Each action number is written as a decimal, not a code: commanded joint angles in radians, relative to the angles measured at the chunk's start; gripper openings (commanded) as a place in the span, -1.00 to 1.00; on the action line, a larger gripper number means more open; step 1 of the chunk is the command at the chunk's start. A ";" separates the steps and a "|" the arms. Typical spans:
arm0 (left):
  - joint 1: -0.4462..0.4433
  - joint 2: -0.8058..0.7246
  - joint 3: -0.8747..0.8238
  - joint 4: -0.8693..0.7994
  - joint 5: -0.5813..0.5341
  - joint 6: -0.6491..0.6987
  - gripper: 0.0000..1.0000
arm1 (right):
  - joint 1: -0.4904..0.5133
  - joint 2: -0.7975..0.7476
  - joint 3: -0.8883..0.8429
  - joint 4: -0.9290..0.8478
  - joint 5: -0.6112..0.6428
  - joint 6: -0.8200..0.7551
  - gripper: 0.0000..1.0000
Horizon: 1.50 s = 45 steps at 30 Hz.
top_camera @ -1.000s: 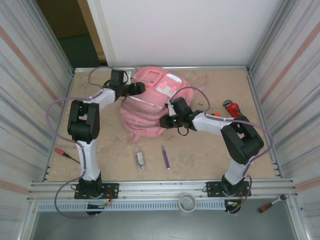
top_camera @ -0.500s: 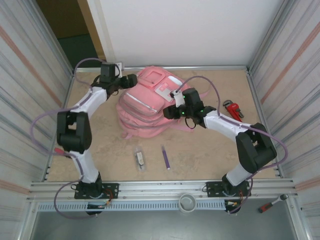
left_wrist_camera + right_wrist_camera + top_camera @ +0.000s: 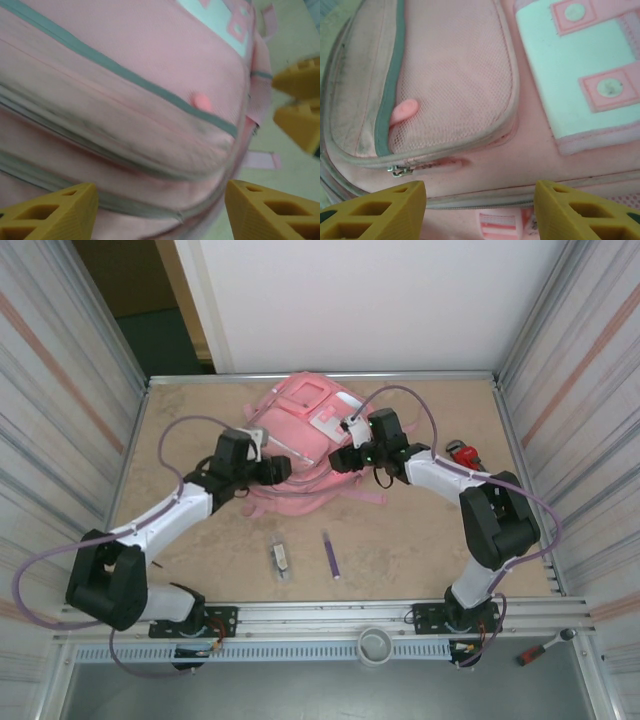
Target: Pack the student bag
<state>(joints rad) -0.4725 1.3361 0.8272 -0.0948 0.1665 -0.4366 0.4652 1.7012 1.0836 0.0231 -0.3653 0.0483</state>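
The pink student bag point(image 3: 300, 420) lies at the back middle of the table, its pale front patch point(image 3: 580, 75) facing up. My left gripper point(image 3: 280, 470) is at the bag's near left side, open, its yellow fingertips point(image 3: 50, 215) spread wide over the zipped folds of the bag point(image 3: 125, 100). My right gripper point(image 3: 340, 460) hovers over the bag's right side, open, with nothing between its fingertips point(image 3: 585, 212). Just below it is a mesh pocket point(image 3: 450, 85) with a metal zip puller point(image 3: 397, 171). The right gripper's yellow fingers point(image 3: 300, 105) show in the left wrist view.
A purple pen point(image 3: 330, 553) and a small grey item point(image 3: 281, 558) lie on the table in front of the bag. A red pipe wrench point(image 3: 465, 453) sits at the right, close to the right arm. Metal walls close in the table on both sides.
My left arm swung from the bag's far left corner down to its near left side. My right gripper moved back over the bag's right side and its jaws opened wider.
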 commanded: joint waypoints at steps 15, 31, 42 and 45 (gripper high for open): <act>-0.094 0.216 0.043 0.185 -0.096 -0.078 0.30 | -0.094 0.314 0.340 -0.123 0.124 0.231 -0.07; -0.169 0.192 -0.002 0.239 -0.199 -0.189 0.11 | 0.046 0.100 0.092 -0.130 0.190 0.318 -0.24; -0.226 0.188 0.003 0.237 -0.315 -0.219 0.09 | 0.016 0.064 0.081 -0.003 0.274 0.217 -0.23; -0.289 0.217 0.050 0.218 -0.427 -0.243 0.29 | -0.038 0.151 0.168 0.006 0.293 0.237 -0.17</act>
<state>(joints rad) -0.7170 1.5356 0.8322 0.1329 -0.1463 -0.6422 0.4767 1.7924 1.1667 -0.0013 -0.1295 0.2989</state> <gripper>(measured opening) 0.623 0.413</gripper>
